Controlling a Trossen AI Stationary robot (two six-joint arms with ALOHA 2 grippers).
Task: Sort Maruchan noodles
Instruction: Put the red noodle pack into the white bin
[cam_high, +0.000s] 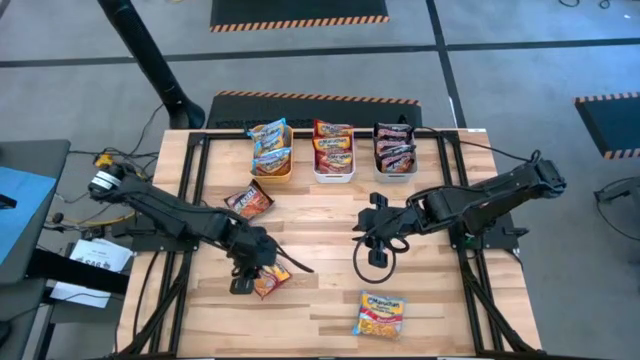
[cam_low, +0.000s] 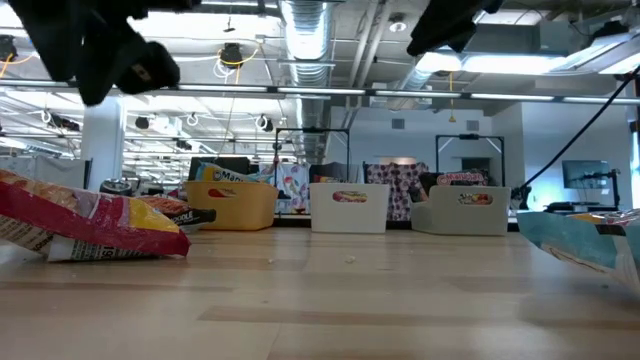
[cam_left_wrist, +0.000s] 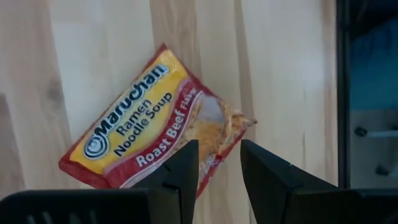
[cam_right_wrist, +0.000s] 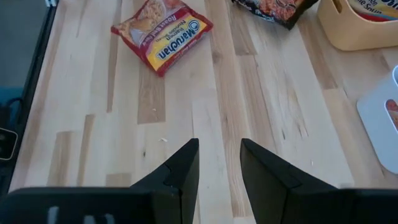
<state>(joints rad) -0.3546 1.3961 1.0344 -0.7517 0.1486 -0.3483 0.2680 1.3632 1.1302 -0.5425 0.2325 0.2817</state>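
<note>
Plainly, we are dealing with light, soft goods: each Maruchan packet is a thin plastic pouch around a brittle noodle block, so we judge it slippery on the film, easily crushed, and best pinched at a crimped edge or across its short side with gentle force.

Taking the white bin (cam_high: 333, 172) at the table's back as our landmark and going left to right: the left gripper (cam_high: 257, 268) hangs well in front of it and to its left, directly over the roast beef packet (cam_high: 270, 281) lying flat on the wooden table (cam_high: 320, 300). In the left wrist view that packet (cam_left_wrist: 155, 124) sits just beyond the fingers (cam_left_wrist: 183, 168), which stand slightly apart with nothing between them; one corner points into the gap. A dark packet (cam_high: 248, 202) lies loose between this gripper and the orange bin (cam_high: 272, 160), left of the white bin.

A yellow-and-blue packet (cam_high: 380, 314) lies far in front of the white bin, slightly right. The right gripper (cam_high: 380, 238) waits in front of the white bin and a little right, its jaws parted and empty. The grey bin (cam_high: 397, 152) stands just right of the white one; all three bins already hold packets.
</note>
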